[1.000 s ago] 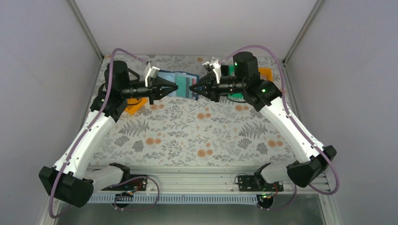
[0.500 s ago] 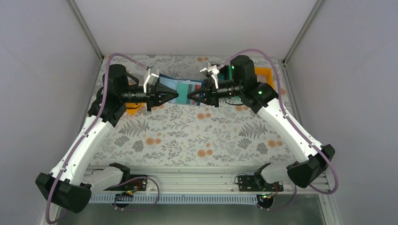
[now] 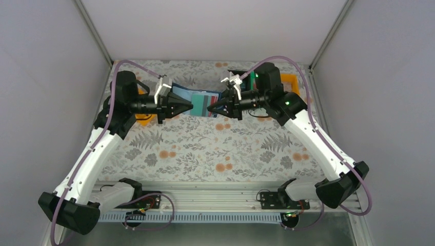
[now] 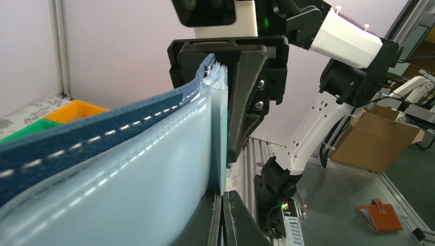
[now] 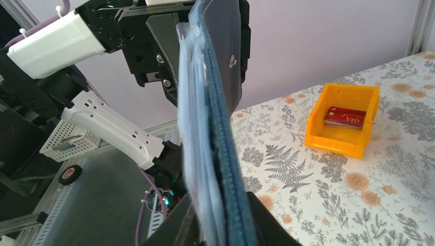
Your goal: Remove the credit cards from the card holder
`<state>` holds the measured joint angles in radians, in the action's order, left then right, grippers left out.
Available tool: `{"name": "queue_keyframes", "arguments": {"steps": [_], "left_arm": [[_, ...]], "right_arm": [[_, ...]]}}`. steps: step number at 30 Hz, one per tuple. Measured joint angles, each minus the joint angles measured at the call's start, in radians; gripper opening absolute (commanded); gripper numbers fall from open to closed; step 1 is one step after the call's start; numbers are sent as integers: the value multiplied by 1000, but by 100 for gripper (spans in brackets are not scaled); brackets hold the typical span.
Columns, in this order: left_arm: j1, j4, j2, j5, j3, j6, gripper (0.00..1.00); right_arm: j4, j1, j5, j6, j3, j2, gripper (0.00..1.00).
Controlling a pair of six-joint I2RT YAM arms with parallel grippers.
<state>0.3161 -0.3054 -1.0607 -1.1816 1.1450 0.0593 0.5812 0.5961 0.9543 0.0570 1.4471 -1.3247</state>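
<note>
1. Writing: "VIP" in pale letters on a red plastic card. Nothing else is legible.
2. Left gripper: arm reaches level toward the centre. Its fingers are together, at the edge of the teal card in the navy-blue, white-stitched fabric card holder.
3. Right gripper: faces the left one from the opposite side. Its fingers are slightly apart, flanking the holder's edge. Cannot tell whether they press it.
4. The card holder hangs between both grippers, clear of the floral-print table. Teal and red credit cards sit in its pale-blue slots.
5. The orange plastic bin stands on the table with the VIP card lying flat inside.
</note>
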Motion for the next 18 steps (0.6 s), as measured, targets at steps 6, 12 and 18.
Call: {"name": "queue_keyframes", "arguments": {"steps": [6, 12, 18], "left_arm": [[-5, -19, 0, -2, 0, -26, 2], [-5, -58, 0, -46, 15, -113, 7], [-4, -47, 5, -69, 18, -93, 26]], "right_arm": [[11, 1, 23, 8, -2, 4, 4], [20, 2, 53, 16, -2, 7, 4], [34, 1, 95, 12, 32, -25, 4]]}}
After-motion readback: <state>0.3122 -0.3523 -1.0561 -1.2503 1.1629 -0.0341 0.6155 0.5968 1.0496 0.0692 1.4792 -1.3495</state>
